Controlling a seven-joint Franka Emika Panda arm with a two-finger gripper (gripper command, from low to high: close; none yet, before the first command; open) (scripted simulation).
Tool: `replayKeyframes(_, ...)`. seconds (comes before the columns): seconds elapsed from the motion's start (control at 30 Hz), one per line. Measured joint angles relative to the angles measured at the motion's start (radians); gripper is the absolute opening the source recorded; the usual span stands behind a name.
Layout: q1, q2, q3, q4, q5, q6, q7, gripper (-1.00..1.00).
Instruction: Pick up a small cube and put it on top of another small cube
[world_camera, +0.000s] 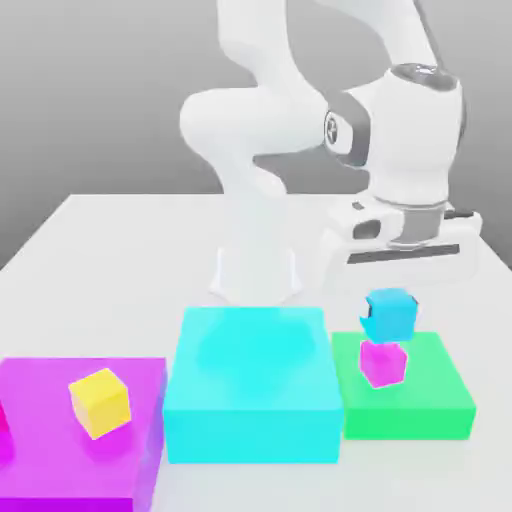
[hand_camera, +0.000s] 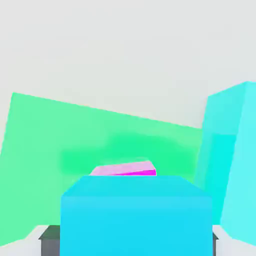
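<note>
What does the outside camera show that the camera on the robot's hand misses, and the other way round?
Exterior view: the white arm, a yellow cube on a magenta slab, and the table.

Hand view: a close look past the small cyan cube, with dark fingers beside it.

Both: that cube above the small magenta cube, the green slab, the large cyan block.

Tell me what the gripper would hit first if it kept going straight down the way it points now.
The gripper, shut on the small cyan cube, points down at the small magenta cube on the green slab. The cyan cube would likely meet it first; the remaining gap is unclear.
</note>
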Motion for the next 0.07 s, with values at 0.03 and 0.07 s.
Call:
replayKeyframes(0.03, 0.000, 0.000, 0.000, 0.000, 0.000, 0.000, 0.000, 1.00)
replayKeyframes(0.07, 0.000, 0.000, 0.000, 0.000, 0.000, 0.000, 0.000, 1.00)
